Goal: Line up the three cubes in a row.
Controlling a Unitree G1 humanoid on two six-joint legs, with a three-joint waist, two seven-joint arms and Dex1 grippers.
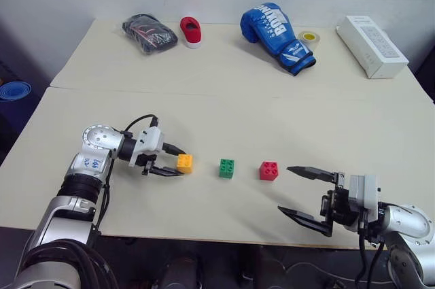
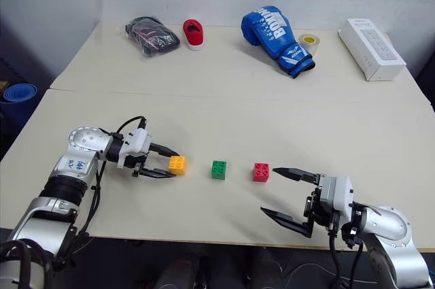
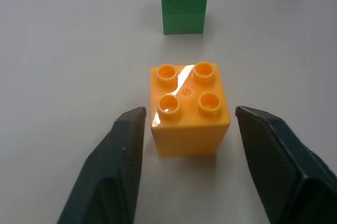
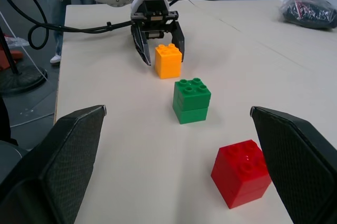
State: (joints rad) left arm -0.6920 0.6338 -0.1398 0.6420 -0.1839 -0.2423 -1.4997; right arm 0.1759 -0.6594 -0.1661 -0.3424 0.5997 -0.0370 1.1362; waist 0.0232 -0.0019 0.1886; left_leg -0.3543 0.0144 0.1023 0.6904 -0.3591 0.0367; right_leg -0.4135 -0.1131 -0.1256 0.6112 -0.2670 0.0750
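Note:
Three cubes stand in a row on the beige table: a yellow-orange cube, a green cube and a red cube. My left gripper reaches in from the left. It is open, with one finger on each side of the yellow-orange cube and a thin gap showing at both sides. The cube rests on the table. My right gripper hangs wide open just right of the red cube, holding nothing.
Along the far edge lie a black bag, a red shoe-like item, a blue boxing glove, a tape roll and a white box. The table's front edge runs close below the right gripper.

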